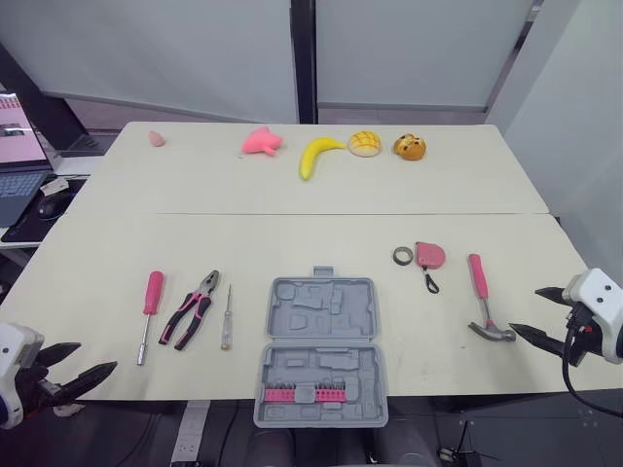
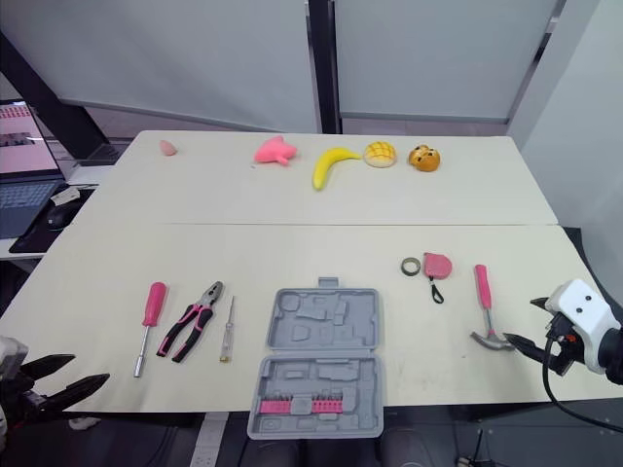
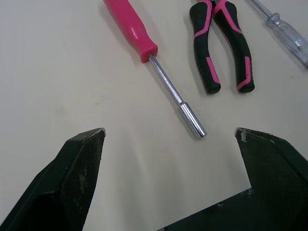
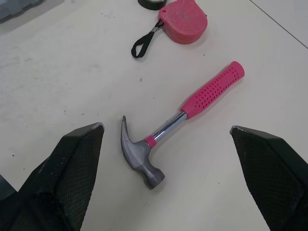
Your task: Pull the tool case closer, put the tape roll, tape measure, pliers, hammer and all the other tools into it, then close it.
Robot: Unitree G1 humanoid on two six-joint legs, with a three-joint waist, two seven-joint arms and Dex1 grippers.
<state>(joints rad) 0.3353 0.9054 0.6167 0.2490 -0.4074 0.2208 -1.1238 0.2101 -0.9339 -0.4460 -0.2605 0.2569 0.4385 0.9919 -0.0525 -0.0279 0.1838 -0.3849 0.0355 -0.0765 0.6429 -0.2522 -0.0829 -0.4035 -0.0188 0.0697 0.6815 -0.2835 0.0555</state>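
A: Which step is in hand?

B: The very start, I judge. The tool case point(image 1: 321, 350) lies open at the lower centre of the frame, its front half at the near edge of the tabletop point(image 1: 292, 243), and apart from a pink strip of bits its moulded slots hold nothing.

A: And the tools?

B: All are out on the tabletop. Left of the case lie the pink driver point(image 1: 148, 313), the pliers point(image 1: 192, 309) and a thin clear-handled screwdriver point(image 1: 227, 316). To the right, the tape roll point(image 1: 402, 256) sits just beside the tape measure point(image 1: 429, 255), with the hammer point(image 1: 480, 297) further right.

A: What are the pincers doing?

B: Both are spread wide, holding and touching nothing. The left pincer point(image 1: 97, 357) hangs at the lower left, near the driver's metal tip. The right pincer point(image 1: 526, 309) hangs at the lower right, just beside the hammer's head.

A: So what does the next move call for?

B: The case looks close enough already, or needs only a short tug. After that, probably the right pincer passes over the hammer toward the tape measure and tape roll.
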